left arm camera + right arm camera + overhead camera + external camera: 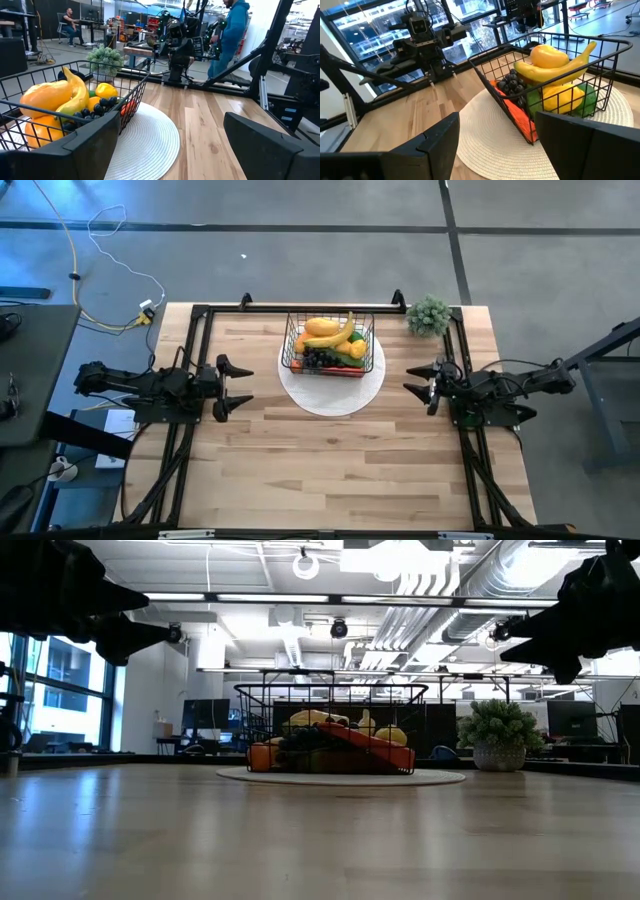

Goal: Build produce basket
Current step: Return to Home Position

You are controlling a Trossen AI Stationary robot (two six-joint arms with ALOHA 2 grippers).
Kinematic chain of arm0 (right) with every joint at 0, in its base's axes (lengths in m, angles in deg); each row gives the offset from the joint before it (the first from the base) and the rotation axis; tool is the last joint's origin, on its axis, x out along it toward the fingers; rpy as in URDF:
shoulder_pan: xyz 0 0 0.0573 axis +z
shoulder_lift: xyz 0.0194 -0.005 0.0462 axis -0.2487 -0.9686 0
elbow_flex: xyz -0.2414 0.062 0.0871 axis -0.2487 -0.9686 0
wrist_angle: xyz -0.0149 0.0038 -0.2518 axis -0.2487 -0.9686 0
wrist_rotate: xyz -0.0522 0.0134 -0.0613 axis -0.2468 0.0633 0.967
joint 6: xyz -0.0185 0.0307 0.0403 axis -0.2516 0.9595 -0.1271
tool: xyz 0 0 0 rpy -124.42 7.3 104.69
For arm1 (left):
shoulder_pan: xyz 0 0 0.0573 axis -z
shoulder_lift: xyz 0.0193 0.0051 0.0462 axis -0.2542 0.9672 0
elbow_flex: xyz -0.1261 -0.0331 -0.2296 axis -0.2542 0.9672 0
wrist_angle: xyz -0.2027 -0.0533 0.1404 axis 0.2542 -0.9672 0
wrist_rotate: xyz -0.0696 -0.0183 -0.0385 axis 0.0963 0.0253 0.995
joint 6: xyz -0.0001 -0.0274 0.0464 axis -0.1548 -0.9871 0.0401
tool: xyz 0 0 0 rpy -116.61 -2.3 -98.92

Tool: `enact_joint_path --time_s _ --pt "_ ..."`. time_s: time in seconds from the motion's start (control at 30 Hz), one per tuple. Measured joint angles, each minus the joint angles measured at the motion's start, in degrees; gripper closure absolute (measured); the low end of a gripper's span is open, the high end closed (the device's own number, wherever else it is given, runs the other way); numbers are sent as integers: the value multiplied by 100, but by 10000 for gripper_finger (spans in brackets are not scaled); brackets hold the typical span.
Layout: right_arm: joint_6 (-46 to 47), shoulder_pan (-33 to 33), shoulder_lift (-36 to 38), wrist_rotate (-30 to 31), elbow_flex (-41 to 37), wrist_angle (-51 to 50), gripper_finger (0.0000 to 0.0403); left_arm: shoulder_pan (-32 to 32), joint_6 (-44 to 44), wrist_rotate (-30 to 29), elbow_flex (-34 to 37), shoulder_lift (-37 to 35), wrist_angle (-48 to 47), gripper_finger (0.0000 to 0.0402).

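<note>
Nearest the low camera lay the pale wooden tabletop (320, 840), bare up to a round white woven mat (340, 777). On that mat, toward the table's far edge and between the 2 arms, stood the small rectangular black wire-mesh basket (288, 345). It held the toy produce: a curved yellow banana (342, 335) beside an orange mango (322, 326), a yellow lemon (357, 349) and dark grapes (318, 359), with green and red pieces underneath. A bushy green potted plant (428, 315) sat near the far right corner, apart from the basket.

The left gripper (243, 387) hung at the table's left side, its 2 fingers spread and holding nothing. The right gripper (412, 380) hung at the right side, likewise spread and empty. Both were well apart from the basket.

I judged the filling finished and the step in hand the return to rest. The next move would call only for each arm to settle on its own side, with nothing to grasp.
</note>
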Motion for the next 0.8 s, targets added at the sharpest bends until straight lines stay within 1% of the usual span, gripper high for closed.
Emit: enact_joint_path --time_s 0.33,0.8 --pt "818 0 0 -3 0 -11 164 0 0 0 0 0 1 57" --pt "815 0 0 -3 2 -17 164 0 0 -1 0 0 2 57"
